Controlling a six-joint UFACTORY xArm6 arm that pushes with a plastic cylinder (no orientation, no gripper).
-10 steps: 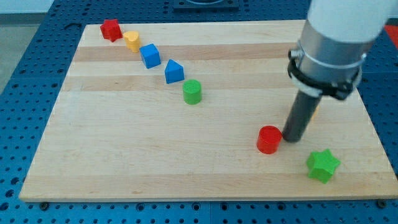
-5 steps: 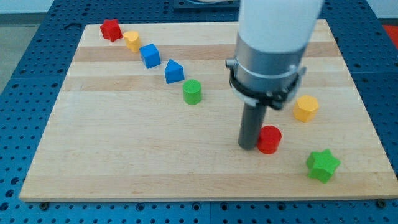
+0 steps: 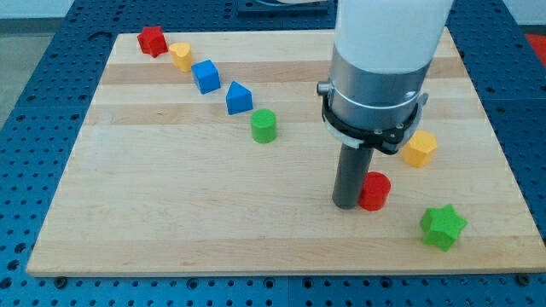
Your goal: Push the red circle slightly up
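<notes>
The red circle point(image 3: 374, 191) is a short red cylinder on the wooden board point(image 3: 171, 188), toward the view's lower right. My tip point(image 3: 345, 205) stands on the board right against the red circle's left side, slightly below its middle. The dark rod and the wide grey and white arm body rise above it and hide the board behind them.
A green star point(image 3: 443, 227) lies to the lower right of the red circle. A yellow hexagon point(image 3: 419, 148) lies to its upper right. At the view's upper left a diagonal row holds a red block point(image 3: 152, 40), a yellow block point(image 3: 180, 56), a blue cube point(image 3: 206, 76), a blue block point(image 3: 239, 98) and a green cylinder point(image 3: 264, 125).
My tip went from the red circle's right side around to its left side, then crept slightly right. The red circle has shifted a little to the right.
</notes>
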